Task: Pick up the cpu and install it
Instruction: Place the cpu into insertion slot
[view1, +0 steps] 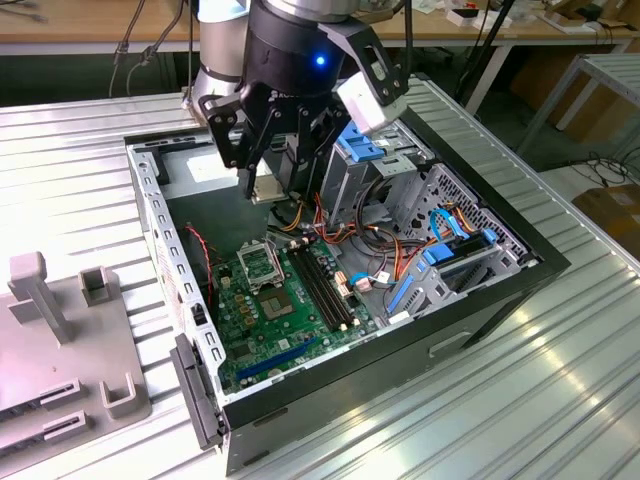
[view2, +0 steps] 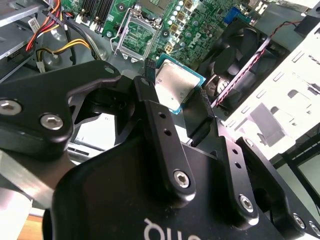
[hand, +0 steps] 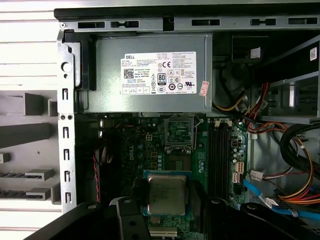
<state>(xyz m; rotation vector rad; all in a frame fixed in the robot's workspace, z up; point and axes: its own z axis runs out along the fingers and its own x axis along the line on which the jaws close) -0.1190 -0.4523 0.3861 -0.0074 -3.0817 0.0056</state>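
Observation:
My gripper (view1: 268, 178) hangs over the open computer case (view1: 520, 290), shut on the cpu (view1: 265, 188), a square chip with a silver lid and green edge. In both wrist views the cpu (view2: 172, 84) (hand: 166, 194) sits flat between the two black fingers (view2: 146, 85) (hand: 196, 192), which press on opposite edges. The empty socket (view1: 262, 265) (view2: 136, 34) (hand: 179, 132), with its metal frame, lies on the green motherboard (view1: 300, 330) below the chip, and the chip is held clear above the board.
A grey power supply (hand: 150, 72) lies beside the socket. Memory slots (view1: 325, 290), bundled red, yellow and blue cables (view1: 400, 260) and a drive cage (view1: 380, 165) crowd the exterior view's right. A black fan (view2: 240, 45) sits near the chip. Grey fixtures (view1: 60, 340) stand outside the case.

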